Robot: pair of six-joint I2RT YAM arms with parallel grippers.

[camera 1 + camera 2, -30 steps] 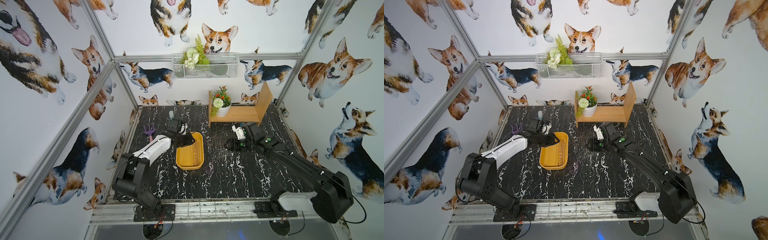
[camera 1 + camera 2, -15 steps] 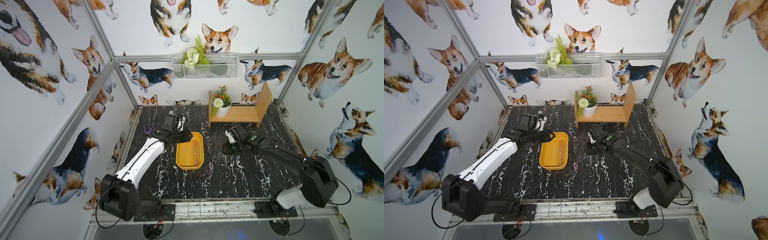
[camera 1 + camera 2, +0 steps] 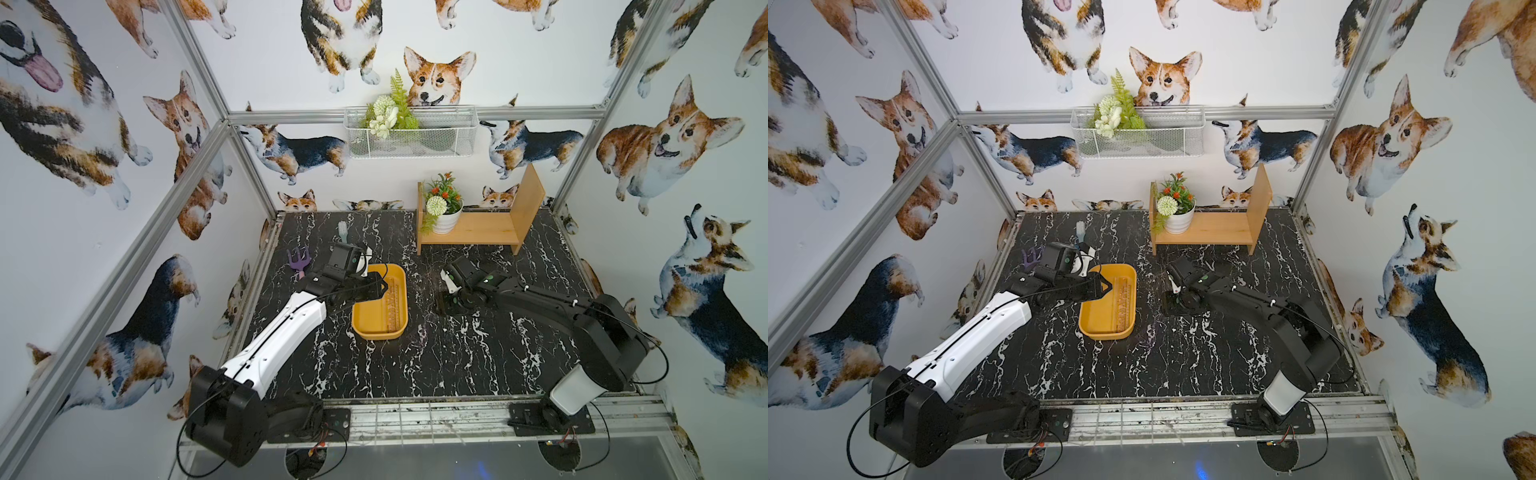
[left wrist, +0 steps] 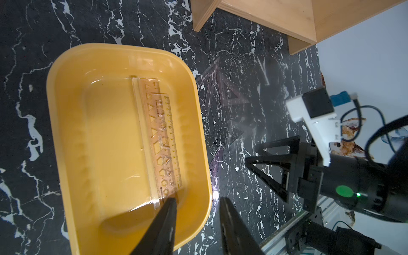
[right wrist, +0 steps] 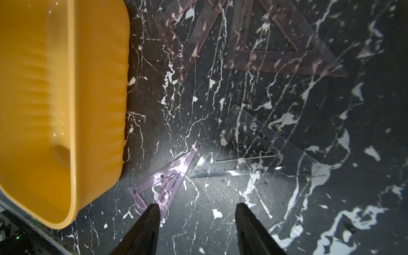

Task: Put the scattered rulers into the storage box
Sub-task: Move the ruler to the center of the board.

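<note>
Ruler of clear plastic (image 4: pixel 162 136) is lying in the shallow yellow-orange tray (image 4: pixel 66 123); left gripper (image 4: pixel 198 199) above its rim and right gripper (image 5: pixel 197 205) near a purple set square (image 5: pixel 176 167) are hovering part-open, empty

The storage box (image 4: pixel 70 143) looks glossy, smooth plastic.

Lab rig: aluminium frame (image 3: pixel 540 113), corgi backdrop (image 3: pixel 436 79)

Tabletop (image 4: pixel 254 39) between storage box (image 4: pixel 110 47) and wooden shelf (image 4: pixel 265 13) lies open, apart from seemingly overlapping set squares (image 5: pixel 174 170).
</note>
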